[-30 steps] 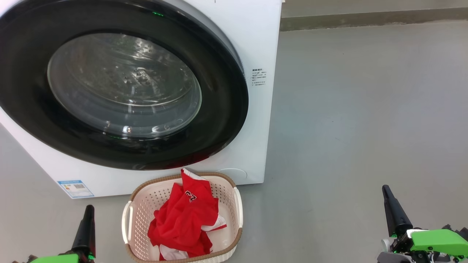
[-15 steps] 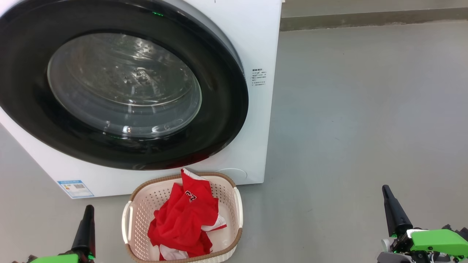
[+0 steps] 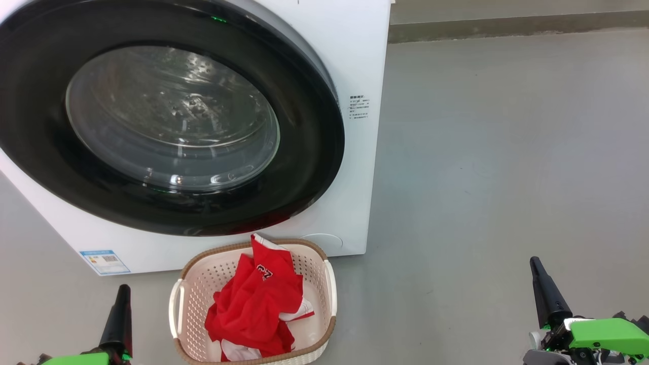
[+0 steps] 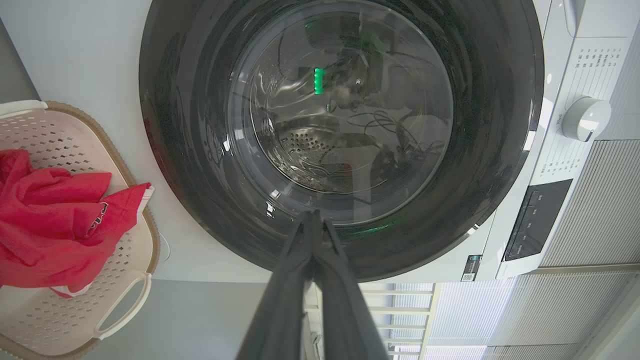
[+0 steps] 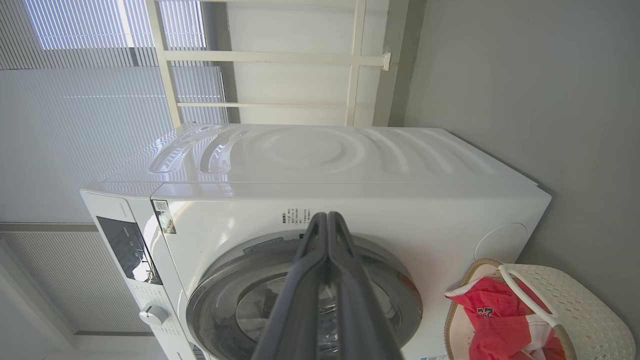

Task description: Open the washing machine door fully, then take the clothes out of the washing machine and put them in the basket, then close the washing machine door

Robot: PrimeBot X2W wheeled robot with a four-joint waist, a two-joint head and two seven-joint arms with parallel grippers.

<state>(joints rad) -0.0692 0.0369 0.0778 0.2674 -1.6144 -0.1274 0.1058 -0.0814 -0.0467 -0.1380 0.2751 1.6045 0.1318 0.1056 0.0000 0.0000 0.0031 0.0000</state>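
Red clothes point(image 3: 256, 304) heaped in the basket point(image 3: 203, 284) just in front of the washing machine point(image 3: 355, 61), washing machine door point(image 3: 314, 152) seemingly shut flush, left claw point(image 4: 312, 216) and right claw point(image 5: 327, 216) clenched empty, parked well back from it, likely with no work left.

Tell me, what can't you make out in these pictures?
Head view: the floor of the basket, covered by the red clothes.
Head view: the small print on the washing machine, too small to read.
Left wrist view: whether the drum is empty; reflections on the door glass hide it.
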